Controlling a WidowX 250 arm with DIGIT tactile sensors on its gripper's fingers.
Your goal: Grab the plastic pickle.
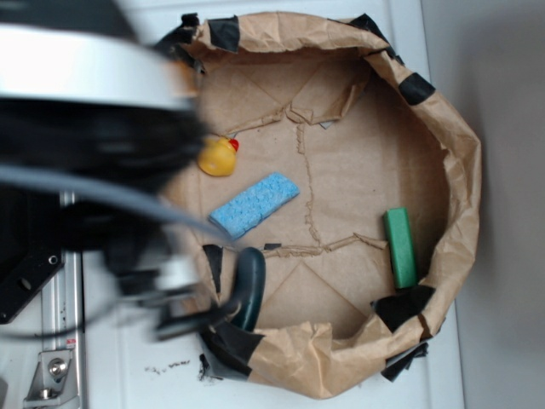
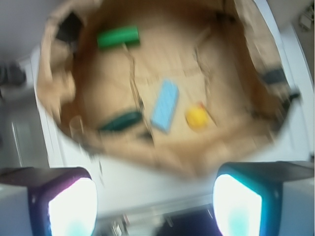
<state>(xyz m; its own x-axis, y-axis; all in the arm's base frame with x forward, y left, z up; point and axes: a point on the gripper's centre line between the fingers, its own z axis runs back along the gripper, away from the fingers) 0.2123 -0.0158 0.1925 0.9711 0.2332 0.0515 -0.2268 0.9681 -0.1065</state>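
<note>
The plastic pickle (image 1: 250,285) is dark teal-green and lies inside the brown paper-lined bin (image 1: 460,170), against its near-left wall. In the wrist view it (image 2: 122,121) shows blurred, left of the blue sponge. My gripper (image 2: 155,206) is open, its two fingers wide apart with nothing between them. It hangs high above the white table, outside the bin's rim and well short of the pickle. In the exterior view my arm is a large dark blur at the left, and the fingers cannot be made out there.
A blue sponge (image 1: 255,204) lies mid-bin, a yellow rubber duck (image 1: 219,157) at the left, and a bright green rectangular block (image 1: 399,247) by the right wall. The bin's crumpled paper walls with black tape (image 1: 415,88) stand up all round.
</note>
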